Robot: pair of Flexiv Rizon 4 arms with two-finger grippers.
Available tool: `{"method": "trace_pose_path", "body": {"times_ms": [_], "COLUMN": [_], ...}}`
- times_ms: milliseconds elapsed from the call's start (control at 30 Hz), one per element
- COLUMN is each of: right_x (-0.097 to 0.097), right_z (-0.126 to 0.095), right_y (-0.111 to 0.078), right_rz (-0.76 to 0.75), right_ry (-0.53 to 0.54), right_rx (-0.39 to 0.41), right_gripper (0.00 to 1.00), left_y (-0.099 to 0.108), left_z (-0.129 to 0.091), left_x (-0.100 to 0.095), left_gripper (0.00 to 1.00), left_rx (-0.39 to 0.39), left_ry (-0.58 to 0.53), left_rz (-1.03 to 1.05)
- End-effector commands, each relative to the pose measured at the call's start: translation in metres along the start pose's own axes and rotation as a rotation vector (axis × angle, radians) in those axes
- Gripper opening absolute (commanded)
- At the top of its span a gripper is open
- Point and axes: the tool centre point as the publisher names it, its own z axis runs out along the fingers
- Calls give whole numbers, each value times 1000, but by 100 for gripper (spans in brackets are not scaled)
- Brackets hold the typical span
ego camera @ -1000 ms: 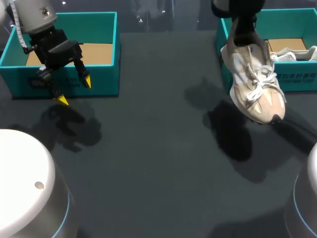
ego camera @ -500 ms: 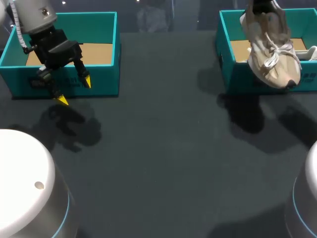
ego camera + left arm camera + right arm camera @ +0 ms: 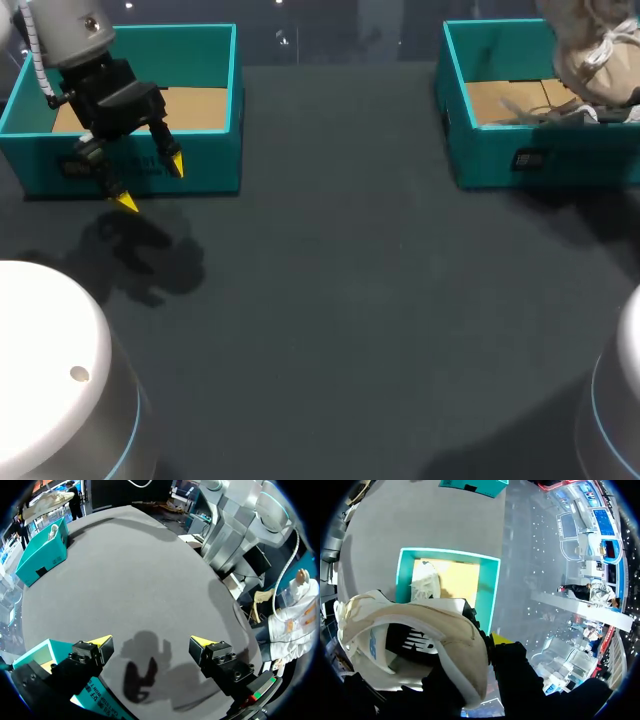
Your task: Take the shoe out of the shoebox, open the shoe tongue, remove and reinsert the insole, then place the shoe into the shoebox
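Head view: right tool pinches shoe above shoebox (left tool spread)

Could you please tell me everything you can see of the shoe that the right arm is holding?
The shoe is a cream and white sneaker with white laces, a padded collar and a dark lining. The right gripper is shut on its collar rim and holds it in the air above the open teal shoebox. Nothing else touches it. The head view's edge cuts part of it off. A second shoe lies in the box below.
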Motion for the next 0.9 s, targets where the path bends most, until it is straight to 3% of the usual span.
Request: {"method": "trace_pose_path", "body": {"times_ms": [33, 400, 633, 767, 900], "right_x": [-14, -14, -11, -9, -7], "right_z": [8, 8, 23, 27, 27], "right_y": [-27, -27, -61, -82, -96], "right_rz": [8, 8, 107, 267, 563], "right_ry": [39, 39, 34, 21, -17], "right_rx": [-68, -68, -66, -44, 22], "right_gripper": [0, 0, 0, 0, 0], "left_y": [0, 0, 0, 0, 0], "left_z": [0, 0, 0, 0, 0], "left_x": [1, 1, 1, 1, 1], "left_gripper": [100, 100, 100, 100, 100], "left_rx": [-3, -3, -3, -3, -3], "left_ry": [-1, -1, -1, -1, -1], "left_rz": [0, 0, 0, 0, 0]}}
